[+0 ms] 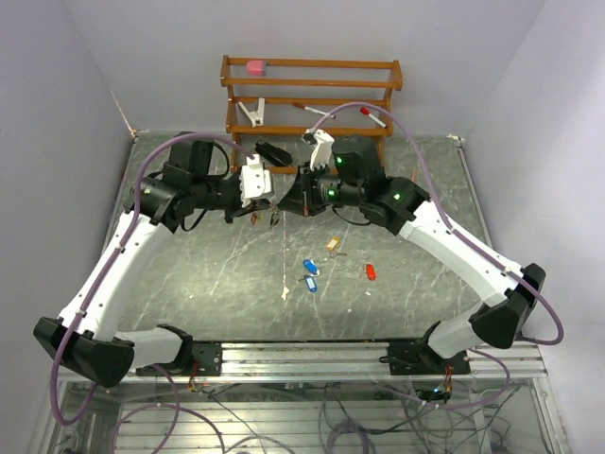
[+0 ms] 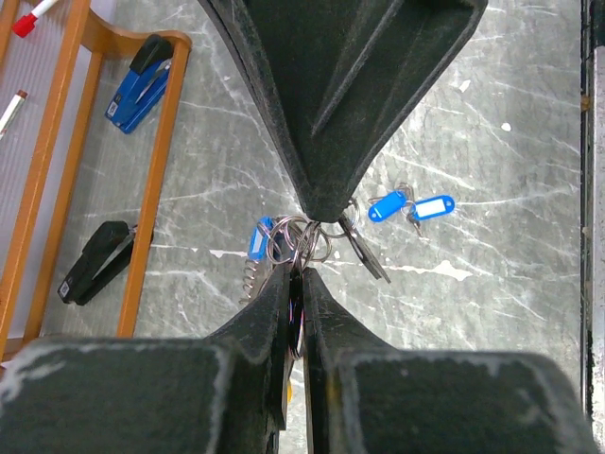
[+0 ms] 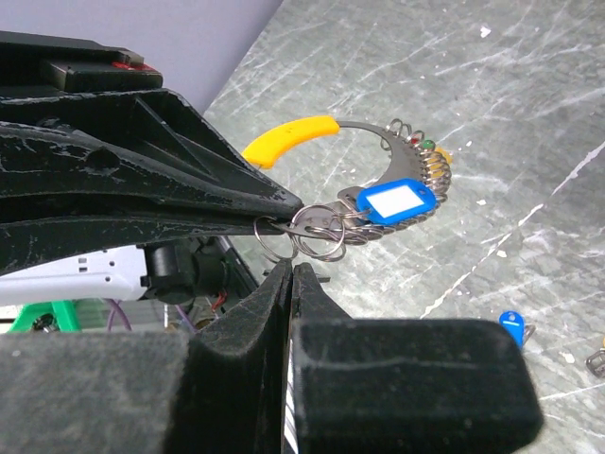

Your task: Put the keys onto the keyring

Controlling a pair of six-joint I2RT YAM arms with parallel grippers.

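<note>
My two grippers meet tip to tip above the middle of the table. My left gripper point(image 1: 268, 202) point(image 2: 299, 274) is shut on the keyring point(image 3: 408, 151), a thin wire loop with a yellow sleeve point(image 3: 288, 138). It carries a blue-tagged key point(image 3: 397, 201) and several small split rings point(image 3: 319, 235). My right gripper point(image 1: 289, 200) point(image 3: 291, 269) is shut, its tip against those rings point(image 2: 299, 242), with a dark key point(image 2: 365, 252) hanging at the tip. On the table lie two blue-tagged keys point(image 1: 310, 275) point(image 2: 412, 207), a tan-tagged key point(image 1: 333, 244) and a red-tagged key point(image 1: 371, 272).
A wooden rack point(image 1: 312, 95) stands at the back with a pink item point(image 1: 255, 67), markers and clips. A blue stapler point(image 2: 142, 80) and a black stapler point(image 2: 95, 261) lie by the rack. A small white scrap point(image 1: 285, 293) lies near the loose keys.
</note>
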